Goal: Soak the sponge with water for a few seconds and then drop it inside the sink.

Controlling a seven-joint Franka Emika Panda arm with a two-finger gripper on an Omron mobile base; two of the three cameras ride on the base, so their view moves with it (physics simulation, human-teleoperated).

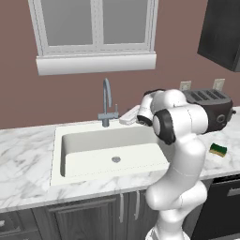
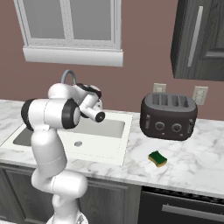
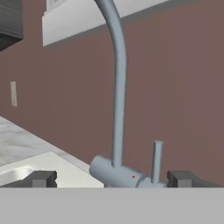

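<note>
The sponge (image 1: 218,149), yellow with a dark green top, lies flat on the marble counter (image 1: 28,154) to the right of the sink (image 1: 58,161), in front of the toaster (image 1: 212,108) and near the counter's front edge; it is well apart from the gripper (image 3: 111,178), which is up at the back of the basin, facing the grey gooseneck tap (image 1: 107,101). In the hand view the two dark fingertips (image 3: 41,178) stand far apart with nothing between them, and the tap's base and its short upright lever (image 3: 157,159) sit just ahead in the gap; whether anything touches cannot be told. The arm's elbow is up in front of the sink's middle. The sponge has bare counter on all sides, the toaster standing close behind it and the sink's edge off to its left. The basin holds only the round metal drain (image 1: 116,159). One sponge, one four-slot toaster, one tap, one sink, two wall outlets (image 2: 159,88) behind the toaster, one window (image 1: 96,28) above the tap, and a dark upper cabinet (image 2: 199,39) at the right.
</note>
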